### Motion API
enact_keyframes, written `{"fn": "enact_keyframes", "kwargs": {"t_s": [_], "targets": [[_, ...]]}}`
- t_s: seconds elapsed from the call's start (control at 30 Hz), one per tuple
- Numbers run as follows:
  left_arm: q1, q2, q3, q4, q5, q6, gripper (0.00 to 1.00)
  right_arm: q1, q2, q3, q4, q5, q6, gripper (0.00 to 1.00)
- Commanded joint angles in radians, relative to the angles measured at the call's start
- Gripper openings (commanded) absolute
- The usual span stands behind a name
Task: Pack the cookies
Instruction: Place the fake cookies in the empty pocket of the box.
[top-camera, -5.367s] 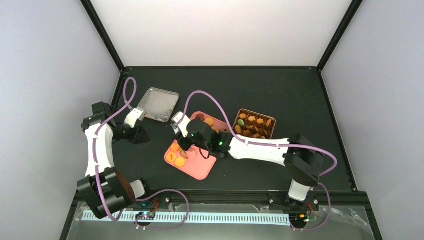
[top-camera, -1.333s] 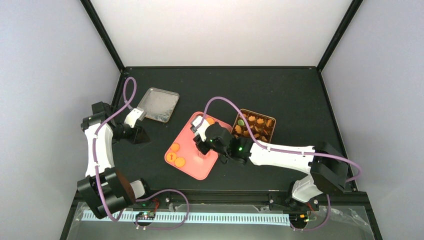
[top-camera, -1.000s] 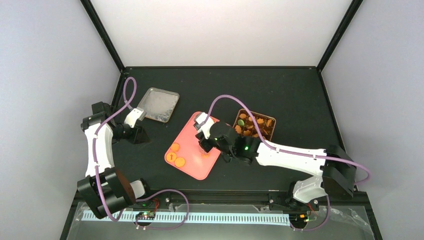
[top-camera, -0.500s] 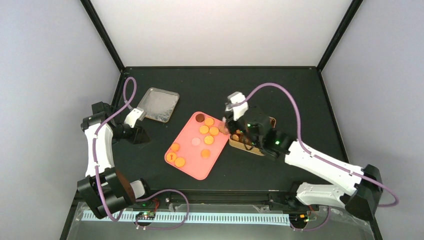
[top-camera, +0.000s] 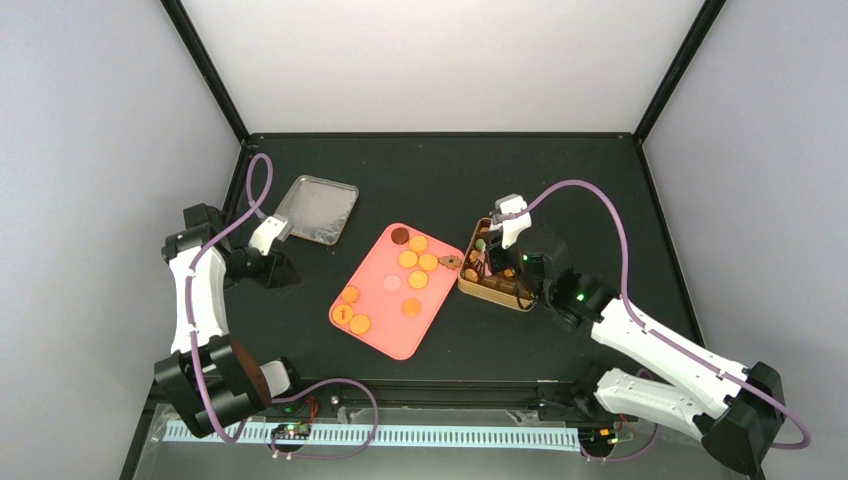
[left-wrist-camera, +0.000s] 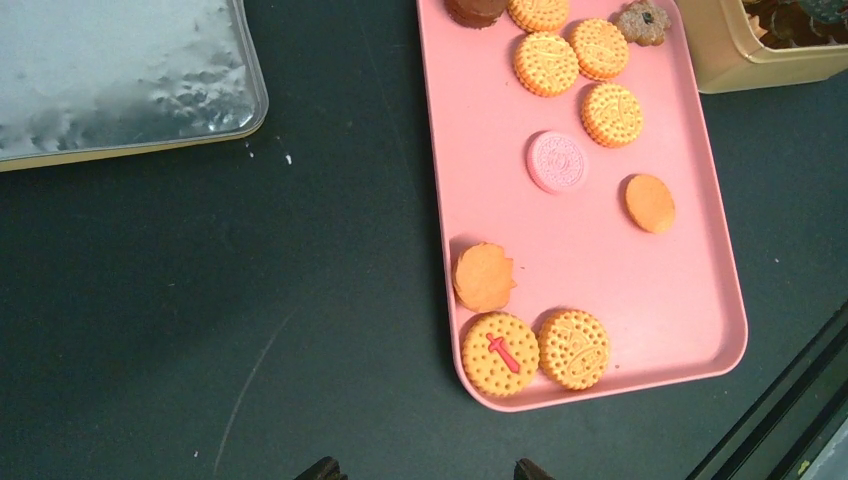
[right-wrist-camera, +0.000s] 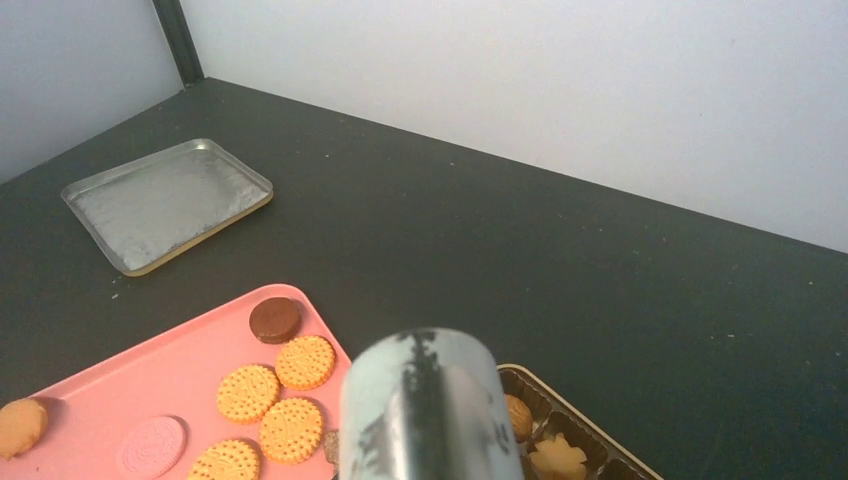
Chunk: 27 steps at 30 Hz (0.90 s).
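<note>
The cookies (left-wrist-camera: 546, 63) lie on a pink tray (left-wrist-camera: 600, 260): several orange ones, one pink (left-wrist-camera: 557, 161) and one dark brown (right-wrist-camera: 274, 318). More cookies sit in the brown cups of the gold tin (top-camera: 500, 270) to the tray's right. My right gripper (top-camera: 487, 262) hangs over the tin's left part. In the right wrist view its fingers (right-wrist-camera: 425, 420) are a blurred grey mass that hides the tips and anything between them. My left gripper (left-wrist-camera: 425, 470) is open and empty, well above bare table to the tray's left.
A silver lid (top-camera: 317, 208) lies on the table at the back left, also in the left wrist view (left-wrist-camera: 120, 80). A brown flower-shaped cookie (left-wrist-camera: 641, 22) rests at the tray's edge beside the tin. Black frame rails bound the table.
My right arm swung from over the pink tray rightward to over the gold tin, uncovering the cookies in the tray's middle. One cookie has gone from the tray's near-left group. The left arm has not moved.
</note>
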Motion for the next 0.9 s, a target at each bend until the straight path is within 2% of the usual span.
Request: {"fn": "enact_keyframes", "kwargs": {"t_s": [0.0, 0.17, 0.3, 0.73, 0.87], "targets": [[0.01, -0.007, 0.032, -0.025, 0.027, 0.034, 0.46, -0.007, -0.006, -0.004, 0.018, 0.002, 0.024, 0.22], [0.01, -0.006, 0.032, -0.025, 0.029, 0.034, 0.46, -0.007, -0.008, -0.002, 0.011, 0.01, 0.023, 0.31], [0.009, -0.002, 0.034, -0.025, 0.027, 0.033, 0.46, -0.007, -0.012, 0.0, -0.001, 0.015, 0.02, 0.33], [0.009, -0.007, 0.042, -0.031, 0.028, 0.033, 0.46, -0.007, 0.006, 0.041, 0.007, 0.015, 0.004, 0.32], [0.01, -0.008, 0.046, -0.032, 0.028, 0.031, 0.46, -0.007, 0.038, 0.074, -0.014, 0.049, -0.001, 0.26]]}}
